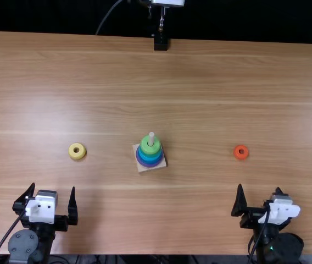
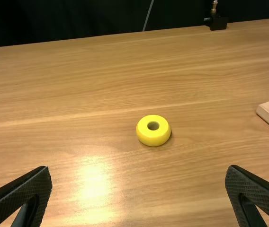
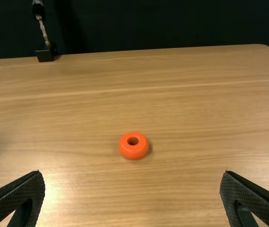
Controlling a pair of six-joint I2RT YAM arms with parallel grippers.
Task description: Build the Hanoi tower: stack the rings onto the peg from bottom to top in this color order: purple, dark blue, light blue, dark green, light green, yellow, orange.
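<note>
Near edge of worktop (image 1: 211, 82): left tool (image 1: 53, 186) spread, nothing between its fingers; right tool (image 1: 259, 187) likewise spread and without a load. Both sit nearer than the rings.

Next, left of the stack and well apart from it: yellow ring (image 1: 77, 156), lying flat on bare wood, hole upward. Glossy and thick, rounded at the shoulder; light wood tone shows in its hole. On the opposite side, also well apart from the stack: orange ring (image 1: 241, 157), flat, hole upward. Reddish orange, rounded like a small doughnut, visibly smaller than the yellow one.

Between the two: pale wooden base (image 1: 160, 164), square-cornered, set slightly askew to the worktop's edges. Stack on it tapers upward: purple ring (image 1: 152, 165) lowest and broadest, blue bands above, light green ring (image 1: 150, 150) uppermost. Exact count of middle bands: cannot tell. Pale peg (image 1: 151, 136) upright, round-ended, its tip projecting above the light green ring.

Far edge: black block (image 1: 160, 43) with metal post rising from it; black backdrop (image 1: 244, 19) beyond.
</note>
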